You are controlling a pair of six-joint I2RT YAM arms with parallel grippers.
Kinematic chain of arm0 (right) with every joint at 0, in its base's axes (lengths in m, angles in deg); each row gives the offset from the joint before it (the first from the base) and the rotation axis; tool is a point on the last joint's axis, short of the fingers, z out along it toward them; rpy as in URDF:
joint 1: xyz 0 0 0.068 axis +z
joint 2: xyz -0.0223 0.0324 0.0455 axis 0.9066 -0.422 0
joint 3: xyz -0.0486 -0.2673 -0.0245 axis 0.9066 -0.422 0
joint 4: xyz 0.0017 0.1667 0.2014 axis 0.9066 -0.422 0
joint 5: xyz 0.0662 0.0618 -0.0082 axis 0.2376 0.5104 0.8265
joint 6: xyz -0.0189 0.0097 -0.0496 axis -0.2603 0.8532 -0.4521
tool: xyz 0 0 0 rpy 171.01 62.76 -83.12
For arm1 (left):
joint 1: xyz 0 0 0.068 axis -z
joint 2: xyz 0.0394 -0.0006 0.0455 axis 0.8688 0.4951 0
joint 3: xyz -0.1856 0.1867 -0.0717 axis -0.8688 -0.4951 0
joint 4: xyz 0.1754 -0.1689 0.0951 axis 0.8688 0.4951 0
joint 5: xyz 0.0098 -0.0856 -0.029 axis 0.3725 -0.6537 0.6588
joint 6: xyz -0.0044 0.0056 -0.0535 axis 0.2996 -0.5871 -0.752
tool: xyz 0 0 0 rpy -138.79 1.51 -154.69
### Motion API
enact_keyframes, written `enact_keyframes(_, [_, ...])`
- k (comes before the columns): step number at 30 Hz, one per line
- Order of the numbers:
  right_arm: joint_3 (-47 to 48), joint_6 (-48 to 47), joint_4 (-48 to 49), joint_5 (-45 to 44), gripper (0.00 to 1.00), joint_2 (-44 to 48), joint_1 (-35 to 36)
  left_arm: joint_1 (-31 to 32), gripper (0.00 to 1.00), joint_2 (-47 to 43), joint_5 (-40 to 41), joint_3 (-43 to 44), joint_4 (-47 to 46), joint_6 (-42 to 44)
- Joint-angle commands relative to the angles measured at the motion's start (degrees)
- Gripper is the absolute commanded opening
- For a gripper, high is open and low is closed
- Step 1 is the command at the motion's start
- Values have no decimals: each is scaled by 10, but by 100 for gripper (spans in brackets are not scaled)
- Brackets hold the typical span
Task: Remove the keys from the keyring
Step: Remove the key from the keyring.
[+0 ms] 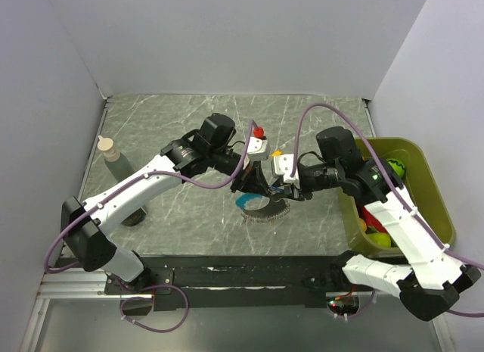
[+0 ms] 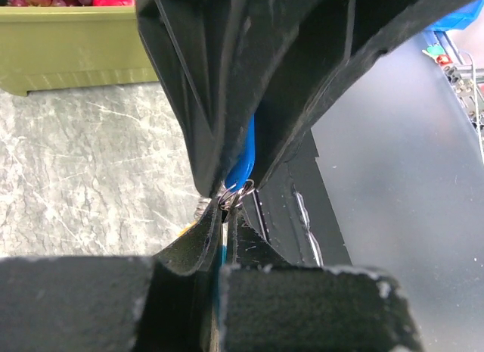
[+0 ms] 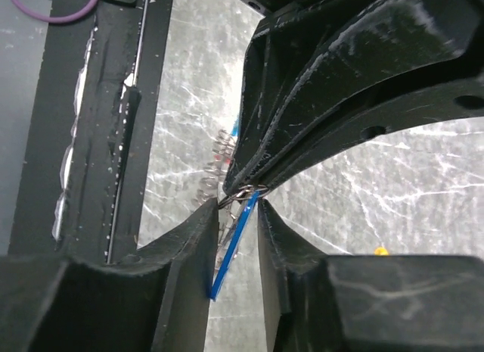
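Right wrist view: left tool (image 3: 244, 187) pinches the small silvery wire keyring (image 3: 240, 191); right tool (image 3: 237, 208) stands narrow, straddling the flat blue key (image 3: 231, 253), unclamped. Likely risk: loose grip lets key slip.

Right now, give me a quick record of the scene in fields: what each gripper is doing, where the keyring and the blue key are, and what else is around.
left gripper: shut on keyring at its tips
right gripper: fingers either side of blue key; grip unclear
blue key: top end meets the keyring, not yet off
bin: olive green, far right
bottle: upright, far left
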Motion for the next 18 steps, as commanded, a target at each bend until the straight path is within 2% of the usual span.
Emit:
enact_keyframes(1, [51,-31,-24,8,36,0,-11,5,1,-29,-28,6,-19,3])
enact_keyframes(6, [62,-40,-39,14,37,-9,-13,5,1,-27,-31,7,-18,3])
enact_keyframes(18, [21,-26,7,-5,31,-17,-12,5,1,-26,-31,8,-18,2])
